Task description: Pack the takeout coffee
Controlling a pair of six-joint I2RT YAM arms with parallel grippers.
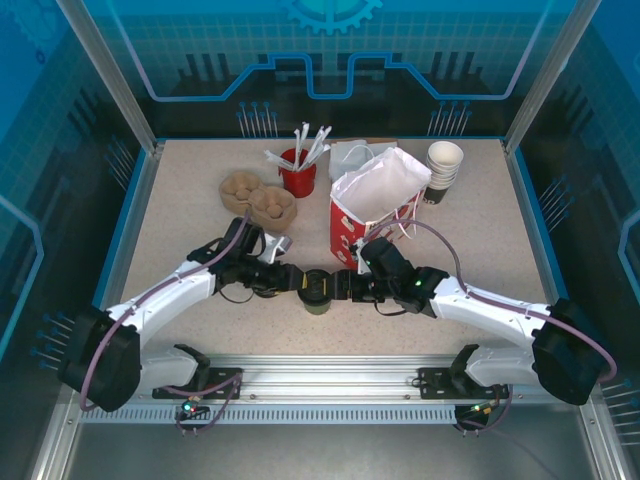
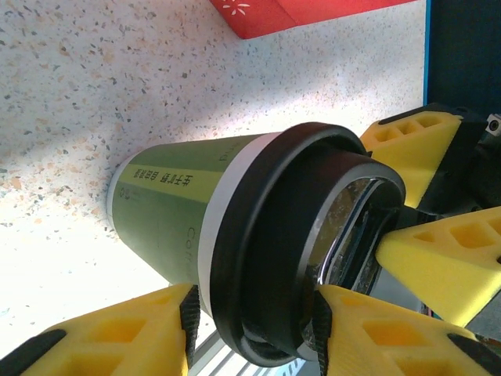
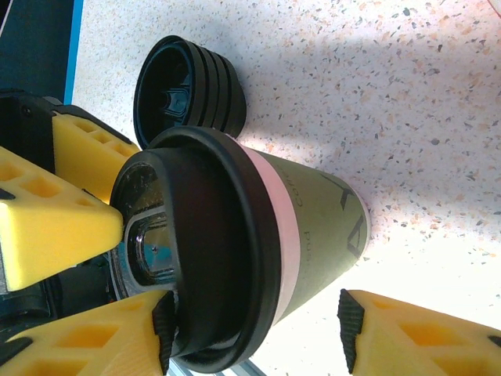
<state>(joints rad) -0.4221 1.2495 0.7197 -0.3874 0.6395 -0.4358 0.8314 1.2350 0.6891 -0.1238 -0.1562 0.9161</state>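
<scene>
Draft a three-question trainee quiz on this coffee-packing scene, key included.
1. True or false: the coffee cup has its lid on.
2. The paper bag is: A) upright, top open; B) lying flat; C) folded shut.
3. Fill in: the left end effector and right end effector both reach the ____.
Key: 1 true; 2 A; 3 coffee cup.

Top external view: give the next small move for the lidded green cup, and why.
Probably close the right gripper on the green paper cup with the black plastic lid: one finger shows a gap to its wall, the cup stands on the table, and the open red-and-white paper bag waits behind.
</scene>
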